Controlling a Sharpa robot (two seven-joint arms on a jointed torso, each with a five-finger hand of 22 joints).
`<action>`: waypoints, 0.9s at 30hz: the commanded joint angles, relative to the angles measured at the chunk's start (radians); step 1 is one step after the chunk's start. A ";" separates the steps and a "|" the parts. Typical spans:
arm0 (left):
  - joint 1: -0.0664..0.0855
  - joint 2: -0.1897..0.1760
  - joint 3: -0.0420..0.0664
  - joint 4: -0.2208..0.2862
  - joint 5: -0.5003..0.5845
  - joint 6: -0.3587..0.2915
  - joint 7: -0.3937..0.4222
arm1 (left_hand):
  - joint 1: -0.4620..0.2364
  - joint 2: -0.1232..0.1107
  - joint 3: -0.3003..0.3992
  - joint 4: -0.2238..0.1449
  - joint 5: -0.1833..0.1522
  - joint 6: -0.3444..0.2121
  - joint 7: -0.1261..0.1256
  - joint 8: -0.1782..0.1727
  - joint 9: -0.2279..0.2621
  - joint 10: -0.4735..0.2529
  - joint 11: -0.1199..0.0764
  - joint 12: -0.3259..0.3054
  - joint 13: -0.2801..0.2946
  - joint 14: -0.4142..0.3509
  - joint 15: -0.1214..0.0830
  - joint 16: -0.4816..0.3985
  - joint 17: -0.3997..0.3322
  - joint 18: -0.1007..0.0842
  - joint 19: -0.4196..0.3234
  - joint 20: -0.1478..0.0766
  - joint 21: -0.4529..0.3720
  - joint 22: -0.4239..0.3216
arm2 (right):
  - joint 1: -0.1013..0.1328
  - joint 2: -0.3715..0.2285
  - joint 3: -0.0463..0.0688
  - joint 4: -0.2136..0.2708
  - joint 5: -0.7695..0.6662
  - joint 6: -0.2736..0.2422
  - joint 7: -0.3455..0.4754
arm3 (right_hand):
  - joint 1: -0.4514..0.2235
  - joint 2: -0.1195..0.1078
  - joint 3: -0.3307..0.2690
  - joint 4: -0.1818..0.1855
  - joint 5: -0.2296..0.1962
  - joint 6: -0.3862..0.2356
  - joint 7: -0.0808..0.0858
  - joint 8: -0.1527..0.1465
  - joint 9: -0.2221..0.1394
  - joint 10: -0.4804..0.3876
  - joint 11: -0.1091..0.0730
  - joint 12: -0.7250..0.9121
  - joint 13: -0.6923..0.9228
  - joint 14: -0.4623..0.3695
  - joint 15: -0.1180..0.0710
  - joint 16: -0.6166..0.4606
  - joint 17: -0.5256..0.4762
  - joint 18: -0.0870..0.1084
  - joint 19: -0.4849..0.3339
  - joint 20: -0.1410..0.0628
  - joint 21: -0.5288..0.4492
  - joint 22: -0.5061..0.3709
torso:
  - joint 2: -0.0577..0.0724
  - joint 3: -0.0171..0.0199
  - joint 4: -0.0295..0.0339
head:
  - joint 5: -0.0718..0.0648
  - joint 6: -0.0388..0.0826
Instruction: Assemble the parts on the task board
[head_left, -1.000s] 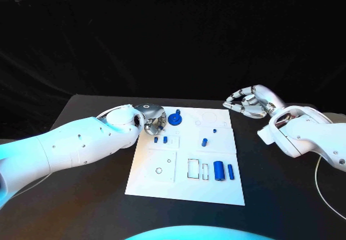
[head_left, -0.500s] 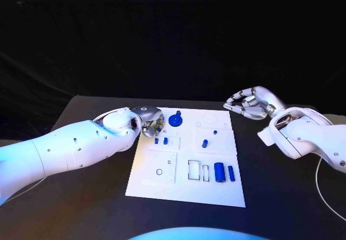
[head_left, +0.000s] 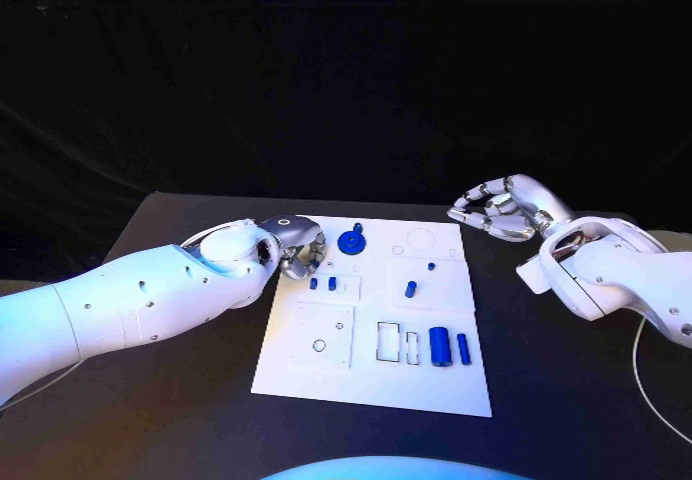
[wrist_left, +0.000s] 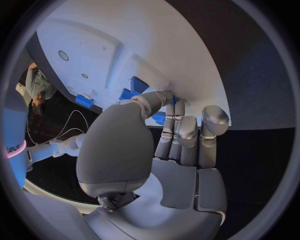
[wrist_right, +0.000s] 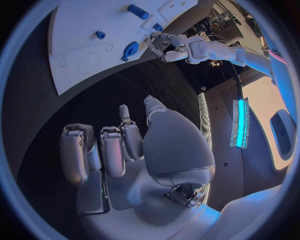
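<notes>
Both robot hands, left (head_left: 299, 245) and right (head_left: 498, 208), curl inward, the left holding a small blue part, the right nothing.

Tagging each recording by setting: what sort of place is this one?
Probably a robotics lab or test cell. A flat white task board with small blue plastic parts lies on a matte black table against a black backdrop, and the right wrist view shows a cluttered room with a glowing blue light strip.
</notes>
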 joint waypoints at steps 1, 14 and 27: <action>-0.011 -0.005 -0.005 0.008 0.007 0.030 -0.009 | -0.008 0.001 0.007 0.000 0.002 0.005 0.001 0.007 0.003 0.002 0.004 0.006 0.000 0.005 -0.001 0.005 -0.001 -0.002 0.000 -0.001 0.004 0.001 | -0.001 0.000 0.000 0.001 -0.010 0.001 0.004 | 0.004 0.007 0.001 0.000 -0.004 0.000 -0.008 0.005 0.001 0.002 -0.006 -0.002 0.081 0.069 -0.007 -0.005 0.099 0.006 0.042 -0.006 -0.004 0.196 | 0.001 0.0002 0.0002 | -0.001 -0.001; -0.010 -0.030 0.019 0.049 0.016 -0.001 -0.013 | -0.017 -0.004 0.013 0.002 0.002 0.009 0.002 0.012 0.011 -0.008 0.009 0.001 -0.003 0.005 0.002 0.006 0.007 0.000 -0.010 0.000 -0.004 -0.011 | -0.001 0.000 0.000 0.001 -0.010 0.001 0.005 | 0.003 0.006 0.000 0.000 -0.007 0.000 -0.008 0.006 0.001 0.002 -0.006 -0.002 0.081 0.069 -0.007 -0.005 0.099 0.006 0.042 -0.006 -0.004 0.196 | 0.001 0.0003 -0.0003 | 0.001 0.003; -0.009 -0.036 0.031 0.068 0.022 -0.026 -0.015 | -0.024 -0.009 0.020 0.004 0.001 0.009 0.005 0.015 0.020 -0.024 0.015 -0.006 -0.008 0.004 0.008 0.009 0.018 0.002 -0.018 0.004 -0.010 -0.019 | -0.001 -0.001 0.000 0.002 -0.010 0.000 0.005 | 0.003 0.006 0.000 0.000 -0.008 0.000 -0.008 0.006 0.001 0.002 -0.006 -0.002 0.081 0.069 -0.007 -0.006 0.098 0.006 0.042 -0.006 -0.004 0.196 | 0.000 0.0005 -0.0006 | 0.000 0.003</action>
